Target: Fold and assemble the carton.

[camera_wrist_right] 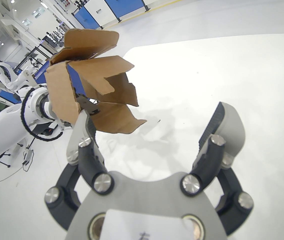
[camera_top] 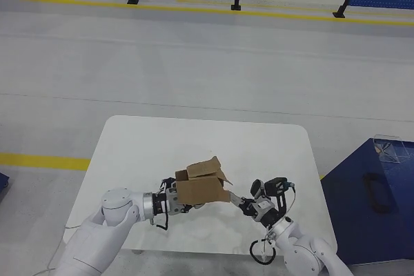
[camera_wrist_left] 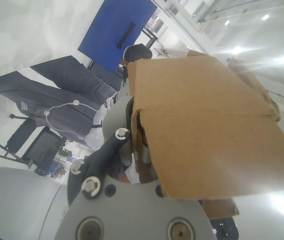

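A brown cardboard carton (camera_top: 203, 182) with several loose flaps hangs above the front middle of the white table (camera_top: 193, 138). My left gripper (camera_top: 172, 199) is shut on the carton's left wall and holds it in the air. In the left wrist view the carton (camera_wrist_left: 207, 131) sits right in front of that gripper (camera_wrist_left: 142, 151). My right gripper (camera_top: 239, 203) stands open just right of the carton. In the right wrist view one of this open gripper's (camera_wrist_right: 152, 123) fingers (camera_wrist_right: 82, 128) touches the lowest flap of the carton (camera_wrist_right: 92, 76), with nothing between the jaws.
A blue cabinet (camera_top: 379, 207) stands beside the table's right edge, with a clear plastic holder (camera_top: 388, 146) on its top. The far half of the table (camera_wrist_right: 207, 63) is bare. Open floor lies beyond.
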